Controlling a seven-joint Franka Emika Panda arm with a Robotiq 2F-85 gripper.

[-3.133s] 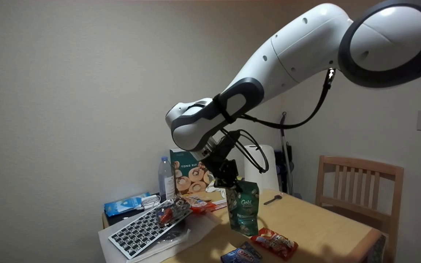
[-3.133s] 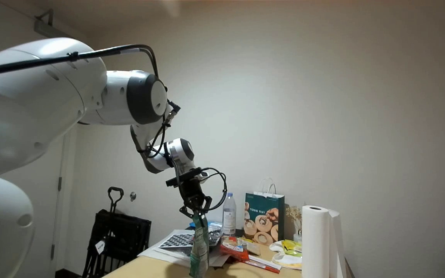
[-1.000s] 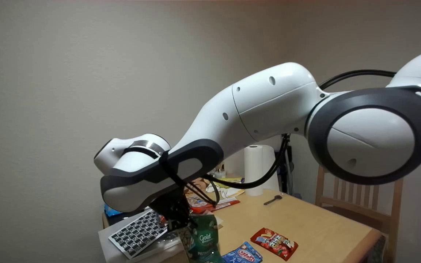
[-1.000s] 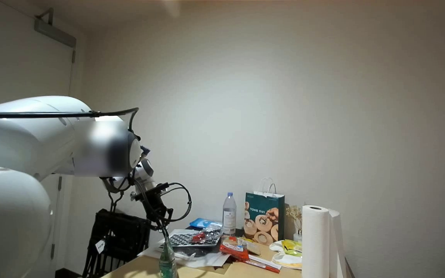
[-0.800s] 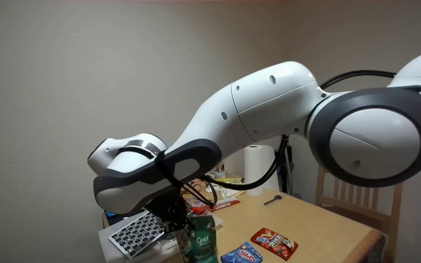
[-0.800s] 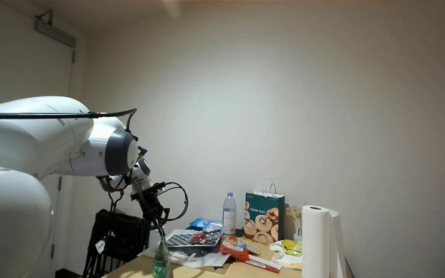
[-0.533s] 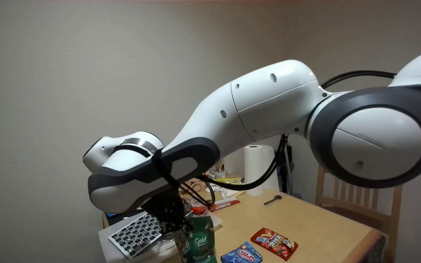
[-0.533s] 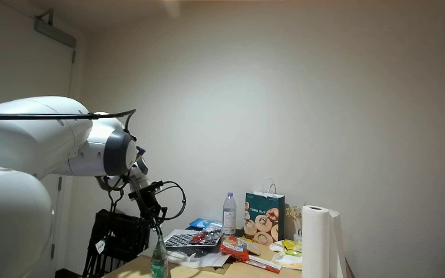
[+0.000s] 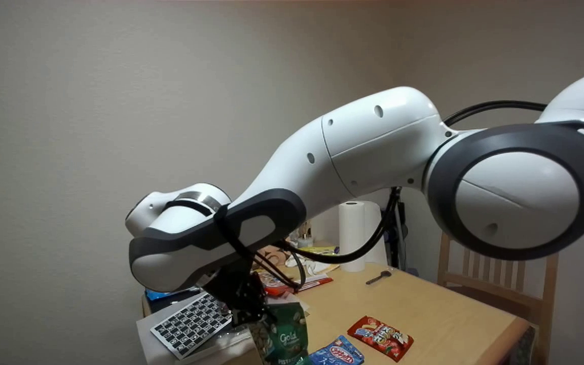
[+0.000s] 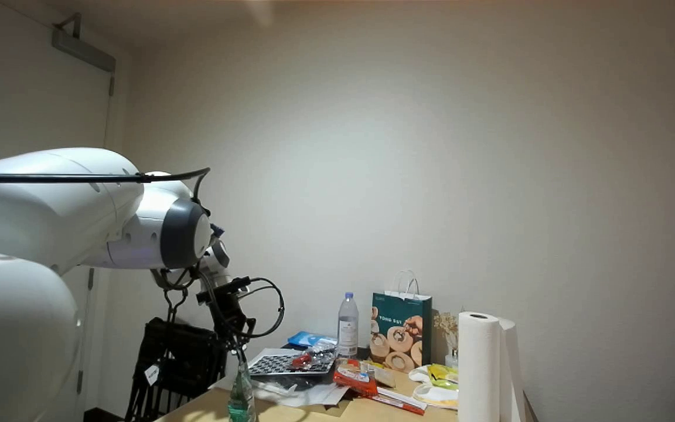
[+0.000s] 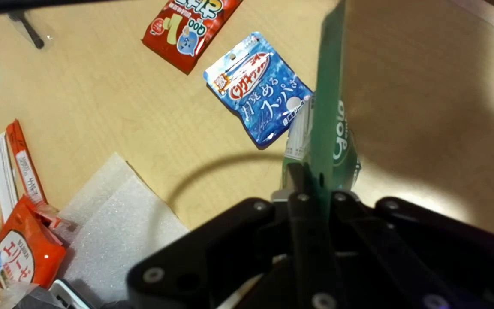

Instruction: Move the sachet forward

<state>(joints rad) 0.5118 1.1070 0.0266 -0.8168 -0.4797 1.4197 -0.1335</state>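
The sachet, a green foil pouch with light printing, shows in both exterior views (image 9: 291,332) (image 10: 241,394). Its lower end is cut off by the bottom edge there. My gripper (image 9: 265,313) is shut on the pouch's top edge; it also shows in an exterior view (image 10: 238,346). In the wrist view the fingers (image 11: 313,184) pinch the sachet (image 11: 329,94), which stands edge-on between them and hangs roughly upright. Whether its base touches the table cannot be seen.
A blue packet (image 9: 336,352) lies close beside the sachet, a red packet (image 9: 380,338) beyond it. A checkered panel (image 9: 193,324), a red-orange packet (image 10: 355,376), a bottle (image 10: 347,328), a paper bag (image 10: 402,331), a paper-towel roll (image 10: 478,369) and a spoon (image 9: 378,277) are farther off.
Over three seconds my gripper carried the sachet left in both exterior views and lower in the frame, away from the red packet. In the last half second it shifted slightly back right in an exterior view.
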